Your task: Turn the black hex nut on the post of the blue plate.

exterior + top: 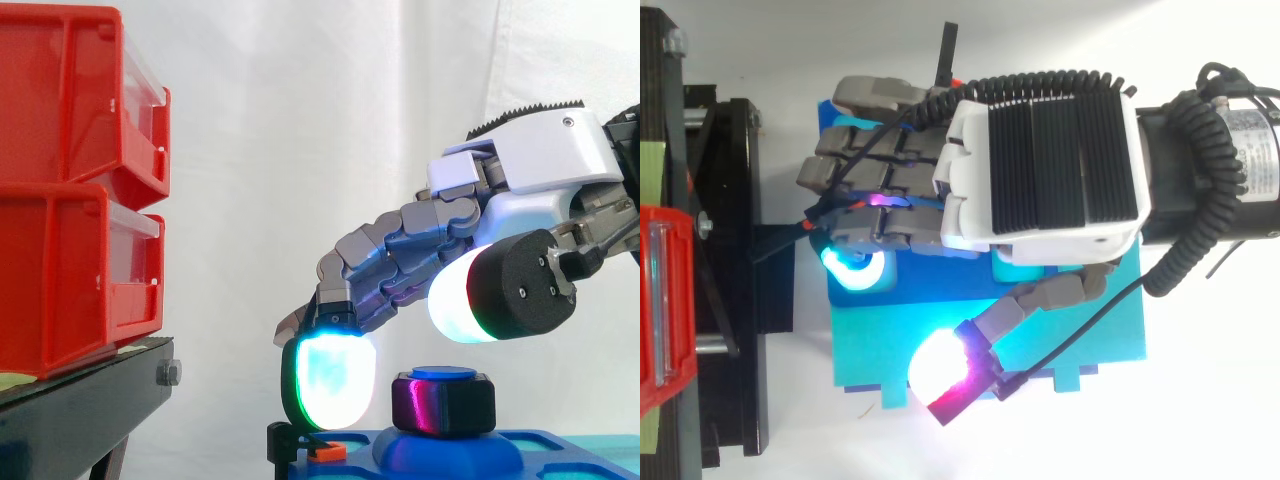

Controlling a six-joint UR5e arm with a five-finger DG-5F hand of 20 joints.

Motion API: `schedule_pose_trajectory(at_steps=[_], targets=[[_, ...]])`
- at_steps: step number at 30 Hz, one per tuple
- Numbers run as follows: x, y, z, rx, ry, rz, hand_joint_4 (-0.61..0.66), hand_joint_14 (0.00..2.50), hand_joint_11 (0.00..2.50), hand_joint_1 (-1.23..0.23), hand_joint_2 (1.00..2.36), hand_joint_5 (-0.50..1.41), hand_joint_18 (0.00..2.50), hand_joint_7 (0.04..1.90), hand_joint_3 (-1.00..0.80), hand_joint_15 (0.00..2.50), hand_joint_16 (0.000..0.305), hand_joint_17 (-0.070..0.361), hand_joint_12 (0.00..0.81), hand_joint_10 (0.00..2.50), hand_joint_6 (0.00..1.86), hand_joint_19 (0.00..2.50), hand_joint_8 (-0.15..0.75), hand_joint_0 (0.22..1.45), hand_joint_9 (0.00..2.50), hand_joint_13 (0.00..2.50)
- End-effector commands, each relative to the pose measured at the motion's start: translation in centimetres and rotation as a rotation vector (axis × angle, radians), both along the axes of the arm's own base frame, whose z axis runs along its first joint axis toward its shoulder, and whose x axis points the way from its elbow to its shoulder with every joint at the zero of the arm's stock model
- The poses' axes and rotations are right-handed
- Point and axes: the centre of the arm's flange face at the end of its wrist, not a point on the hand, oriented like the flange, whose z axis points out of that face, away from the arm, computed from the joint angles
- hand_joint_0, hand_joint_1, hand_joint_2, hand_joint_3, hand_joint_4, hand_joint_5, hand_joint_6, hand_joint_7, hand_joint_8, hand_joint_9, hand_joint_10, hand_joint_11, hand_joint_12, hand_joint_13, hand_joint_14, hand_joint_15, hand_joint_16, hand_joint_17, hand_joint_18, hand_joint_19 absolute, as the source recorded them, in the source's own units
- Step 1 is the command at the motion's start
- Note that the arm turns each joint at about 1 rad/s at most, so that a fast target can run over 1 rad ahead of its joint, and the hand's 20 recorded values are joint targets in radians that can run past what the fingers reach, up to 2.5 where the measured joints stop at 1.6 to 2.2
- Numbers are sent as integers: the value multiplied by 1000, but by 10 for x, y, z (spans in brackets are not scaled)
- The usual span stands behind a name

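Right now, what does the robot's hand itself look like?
The hand has a white shell, with a black ribbed panel on its back and a serrated black strip along the top. Its fingers are chains of grey segments. The thumb and one finger end in thick, rounded pads that glow cyan, white and magenta, one backed by a black cylindrical cap.

Seen from above, the hand (1040, 170) is covering the black hex nut (443, 403) and much of the blue plate (880, 350).

Bright, even light on the white curtain (300, 150), nearly blown out; shadows few and soft; the hand's (540, 165) pads (330, 380) glow cyan-white and flare; one tints the nut (440, 403) magenta; from above, a pad's glare washes the plate (875, 345) pale.
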Motion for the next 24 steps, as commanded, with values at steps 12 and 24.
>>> schedule_pose_trajectory(at_steps=[12,24], targets=[[-3,-7,-1,-8,14,-7,224,0,0,-402,1000,-192,0,1038,-500,0,64,145,389,0,502,146,256,438,207,46],[-5,-17,-3,-9,23,0,225,0,0,-401,1000,-189,0,1050,-500,0,64,144,389,0,502,142,257,440,217,58]])
